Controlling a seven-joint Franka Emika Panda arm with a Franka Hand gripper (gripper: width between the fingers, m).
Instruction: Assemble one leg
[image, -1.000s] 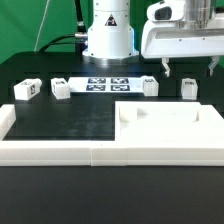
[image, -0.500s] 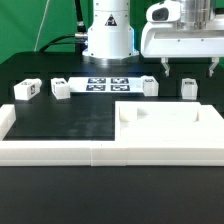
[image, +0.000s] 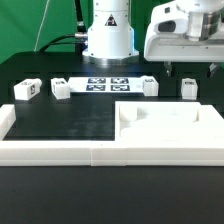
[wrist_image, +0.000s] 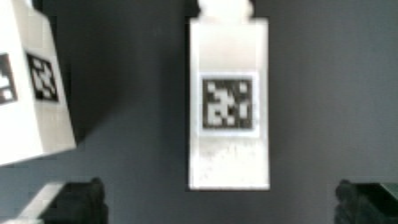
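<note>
Exterior view first. Tool (image: 190, 70) high at the exterior view's right, fingers (image: 171, 69) spread wide apart, clamped on nothing, hanging over the far part of the black desk (image: 60, 120). Directly beneath, under the gap between the fingertips and clear of both: leg (image: 187, 89), a small white peg resting on the desk. Same far row, toward the exterior view's left: second peg (image: 150, 86) near the leg, then third peg (image: 61, 89) and fourth peg (image: 25, 89) well apart from it. Between second and third, flat on the desk, the marker board (image: 100, 83), just in front of the white arm base (image: 108, 35). Nearer the camera, a large white panel (image: 170, 125) at the exterior view's right, against a low white rail (image: 50, 152) along the front.

Wrist view next. Leg (wrist_image: 226, 105) as a long white oblong, black-and-white tag at mid-length, black desk all round. Dark fingertips (wrist_image: 63, 200) on either side of one end, well clear, touching nothing; tool (wrist_image: 217, 203) wide apart. Beside the leg, separated by a strip of desk, a tilted white tagged part (wrist_image: 36, 90); no telling which peg.
</note>
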